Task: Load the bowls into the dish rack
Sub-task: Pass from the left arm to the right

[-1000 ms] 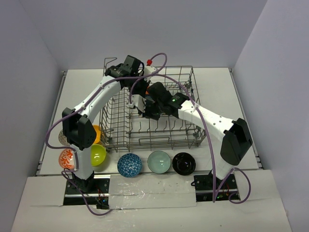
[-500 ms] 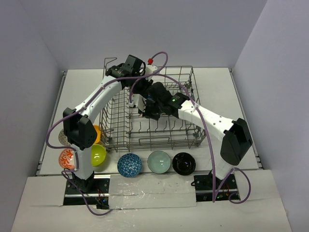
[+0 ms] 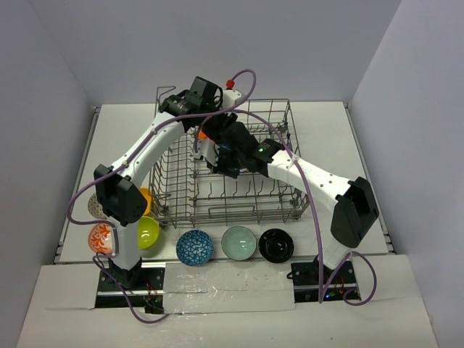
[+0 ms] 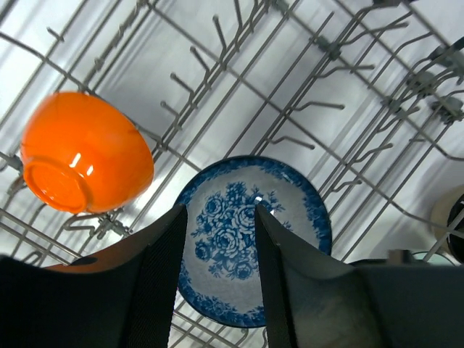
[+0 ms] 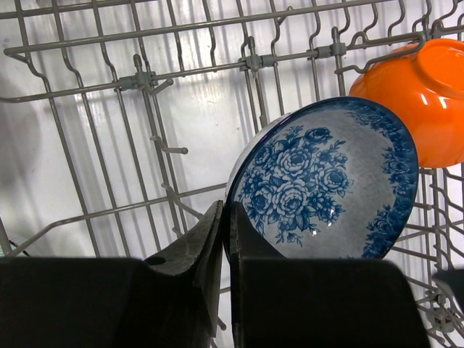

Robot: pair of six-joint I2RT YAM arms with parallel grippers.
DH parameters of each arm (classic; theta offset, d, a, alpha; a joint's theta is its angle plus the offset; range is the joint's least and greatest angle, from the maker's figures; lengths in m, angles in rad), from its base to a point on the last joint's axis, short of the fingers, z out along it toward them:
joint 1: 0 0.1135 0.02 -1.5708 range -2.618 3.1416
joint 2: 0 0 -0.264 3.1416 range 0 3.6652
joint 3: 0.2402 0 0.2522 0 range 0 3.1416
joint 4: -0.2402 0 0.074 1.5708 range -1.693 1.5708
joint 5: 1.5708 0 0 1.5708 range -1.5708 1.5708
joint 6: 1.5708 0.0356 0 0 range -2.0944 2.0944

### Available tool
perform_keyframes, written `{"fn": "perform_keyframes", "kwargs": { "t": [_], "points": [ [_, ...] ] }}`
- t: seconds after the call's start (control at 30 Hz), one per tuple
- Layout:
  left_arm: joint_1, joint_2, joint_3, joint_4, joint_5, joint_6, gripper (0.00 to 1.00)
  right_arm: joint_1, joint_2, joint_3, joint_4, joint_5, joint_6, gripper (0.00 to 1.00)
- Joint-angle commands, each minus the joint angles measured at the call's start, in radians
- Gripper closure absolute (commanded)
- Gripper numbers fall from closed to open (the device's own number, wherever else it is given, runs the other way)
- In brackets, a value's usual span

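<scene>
A white bowl with blue roses (image 5: pixel 326 181) stands on edge among the tines of the dish rack (image 3: pixel 239 197). My right gripper (image 5: pixel 226 210) is shut on its left rim. My left gripper (image 4: pixel 220 212) hangs open just above the same bowl (image 4: pixel 250 239), fingers apart and not touching it. An orange bowl (image 4: pixel 83 159) lies tilted in the rack beside it, also visible in the right wrist view (image 5: pixel 417 87). From above, both grippers meet over the rack's back left part, left (image 3: pixel 214 122) and right (image 3: pixel 216 154), and they hide the rose bowl.
On the table in front of the rack sit a blue-patterned bowl (image 3: pixel 194 247), a pale teal bowl (image 3: pixel 238 242) and a black bowl (image 3: pixel 276 245). Left of the rack are lime green (image 3: pixel 147 232), red-and-white (image 3: pixel 100 238), yellow (image 3: pixel 145 199) and white-patterned (image 3: pixel 93 206) bowls.
My left gripper has opened and let go of the rose bowl, lifting slightly. The right gripper has closed further on the bowl's rim.
</scene>
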Motion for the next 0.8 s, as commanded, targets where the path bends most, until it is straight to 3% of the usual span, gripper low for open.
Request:
{"fn": "perform_keyframes", "kwargs": {
  "t": [0.0, 0.23, 0.4, 0.6, 0.77],
  "points": [
    [-0.007, -0.017, 0.067, 0.003, -0.009, -0.015, 0.52, 0.004, 0.011, 0.035, 0.045, -0.006, -0.004, 1.00],
    [-0.005, -0.025, 0.052, 0.015, -0.063, -0.017, 0.51, 0.003, 0.016, 0.036, 0.043, -0.007, -0.007, 1.00],
    [0.076, -0.074, 0.015, 0.113, -0.063, -0.136, 0.52, 0.000, 0.011, 0.039, 0.045, 0.003, -0.007, 1.00],
    [0.179, -0.194, -0.046, 0.197, -0.184, -0.211, 0.53, -0.017, -0.003, 0.076, 0.031, -0.030, 0.022, 1.00],
    [0.252, -0.356, -0.202, 0.245, -0.238, -0.208, 0.53, -0.052, 0.010, 0.133, 0.025, -0.049, 0.094, 1.00]
  ]
}}
